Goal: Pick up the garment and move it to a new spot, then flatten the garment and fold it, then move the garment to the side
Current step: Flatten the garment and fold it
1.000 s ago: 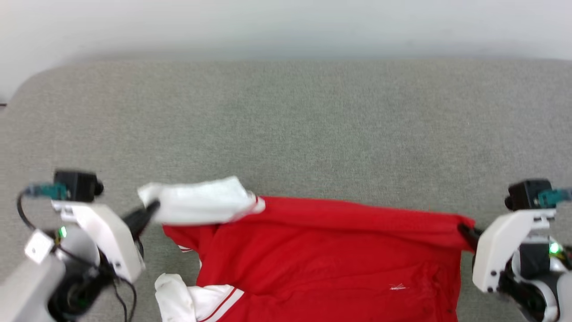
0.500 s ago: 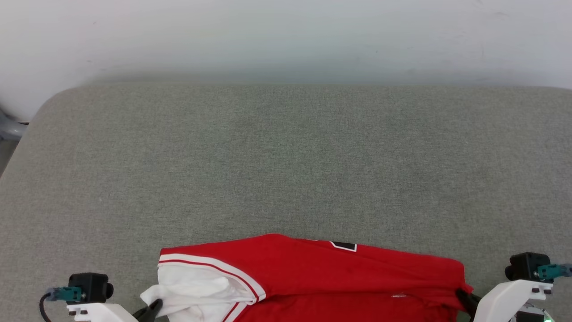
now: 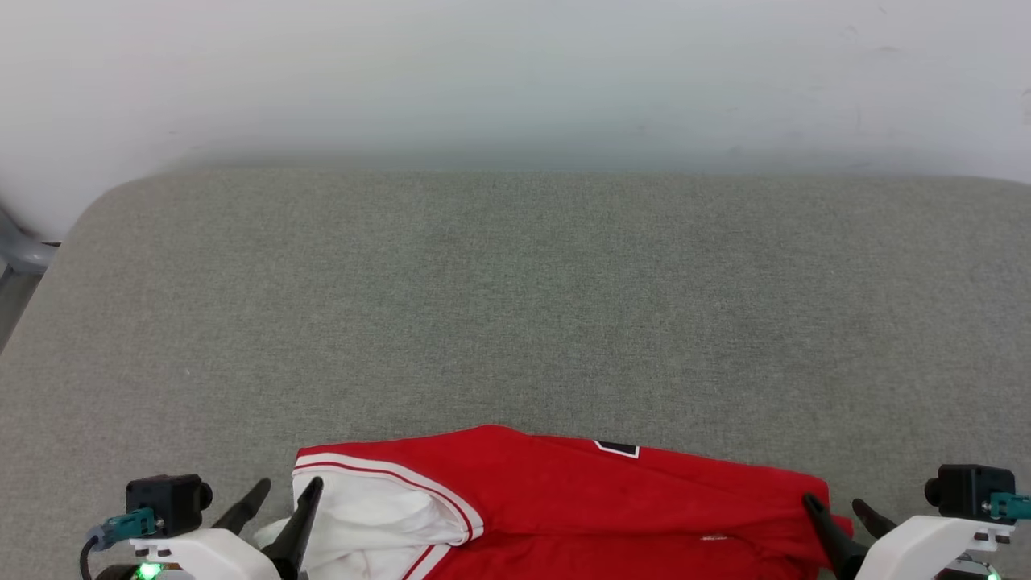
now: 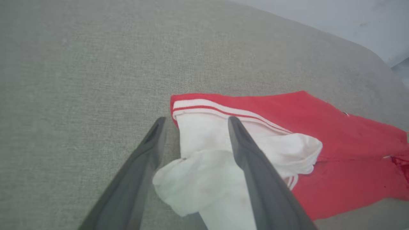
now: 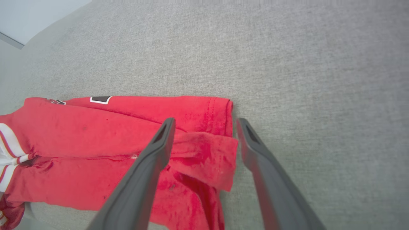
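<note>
The garment (image 3: 580,499), a red jersey with a white sleeve and red-and-white stripe trim, lies bunched along the near edge of the grey surface. At its left end my left gripper (image 3: 288,487) stands open, its fingers straddling the white sleeve (image 4: 204,159) without closing on it. My right gripper (image 3: 838,503) is open at the right end, with the red hem corner (image 5: 207,153) lying loose between its fingers. A black patch with a white outline (image 3: 619,448) peeks out at the top fold. The garment's lower part runs out of the head view.
The wide grey fabric-covered surface (image 3: 515,306) stretches behind the garment toward a pale wall (image 3: 515,72). Its rounded left corner (image 3: 72,234) borders a grey object (image 3: 20,254) at the far left.
Both grippers have opened and let go of the garment, which now rests on the surface. The head camera has tilted, so the whole picture shifted earlier in the second.
</note>
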